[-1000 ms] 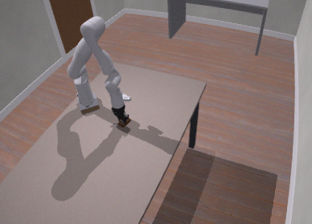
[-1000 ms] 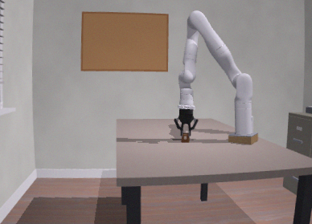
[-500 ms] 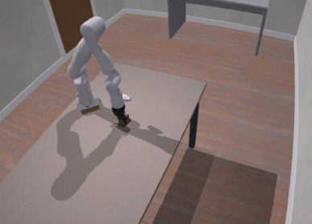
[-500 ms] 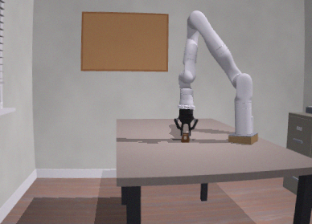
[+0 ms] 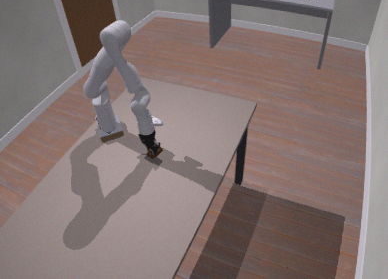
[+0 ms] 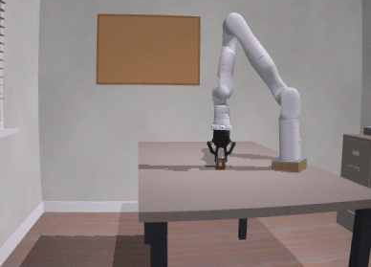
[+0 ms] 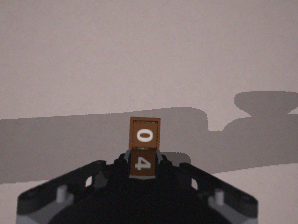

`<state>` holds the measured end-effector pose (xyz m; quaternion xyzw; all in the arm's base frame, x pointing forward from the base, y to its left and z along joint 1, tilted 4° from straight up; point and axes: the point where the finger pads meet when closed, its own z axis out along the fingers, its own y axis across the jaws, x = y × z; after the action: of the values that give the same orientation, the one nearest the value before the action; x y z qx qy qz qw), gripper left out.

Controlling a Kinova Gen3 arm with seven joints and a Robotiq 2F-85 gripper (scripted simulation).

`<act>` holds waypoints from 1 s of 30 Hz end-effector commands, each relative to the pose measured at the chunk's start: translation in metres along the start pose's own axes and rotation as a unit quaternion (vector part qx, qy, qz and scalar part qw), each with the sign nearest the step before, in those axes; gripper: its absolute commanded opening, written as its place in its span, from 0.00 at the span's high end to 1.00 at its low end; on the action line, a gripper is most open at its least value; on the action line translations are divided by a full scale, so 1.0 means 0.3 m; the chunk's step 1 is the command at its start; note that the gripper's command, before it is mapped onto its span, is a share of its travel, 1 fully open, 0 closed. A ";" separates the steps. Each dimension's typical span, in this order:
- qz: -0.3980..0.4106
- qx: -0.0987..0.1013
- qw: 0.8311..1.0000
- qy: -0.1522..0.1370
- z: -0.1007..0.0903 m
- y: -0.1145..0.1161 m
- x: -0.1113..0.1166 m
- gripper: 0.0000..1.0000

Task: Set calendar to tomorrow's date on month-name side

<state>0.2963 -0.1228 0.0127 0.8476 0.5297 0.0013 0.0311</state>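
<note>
My gripper (image 5: 152, 148) points straight down at the grey table and is shut on a small brown date cube (image 5: 154, 153). The cube is at table level; I cannot tell whether it touches the top. In the wrist view the cube (image 7: 144, 147) sits between my fingers, with a white 4 on it and a white 0 on a second cube beside it. In the exterior view the gripper (image 6: 220, 157) stands over the cube (image 6: 220, 165) near the table's middle. I see no month name in any view.
The arm's base (image 5: 111, 133) stands on a wooden block at the table's edge. A grey desk (image 5: 272, 2) stands far off by the wall.
</note>
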 end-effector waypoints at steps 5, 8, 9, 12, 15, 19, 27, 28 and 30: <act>0.000 -0.001 1.000 0.000 -0.030 0.002 0.000 0.74; 0.000 -0.001 1.000 0.000 -0.061 0.002 0.000 0.74; 0.000 -0.001 1.000 0.000 -0.073 0.002 0.000 0.74; 0.000 -0.001 1.000 0.000 -0.116 0.002 0.000 0.74; 0.000 -0.001 1.000 0.000 -0.147 0.002 0.000 0.74; 0.000 -0.001 1.000 0.000 -0.194 0.001 0.000 0.74; 0.000 -0.001 1.000 0.000 -0.297 0.001 0.000 0.74; 0.000 -0.001 1.000 0.000 -0.306 0.001 0.000 0.74; 0.000 -0.001 1.000 0.000 -0.319 0.001 0.000 0.74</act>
<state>0.2888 -0.1156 0.0994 0.8469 0.5312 -0.0051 0.0228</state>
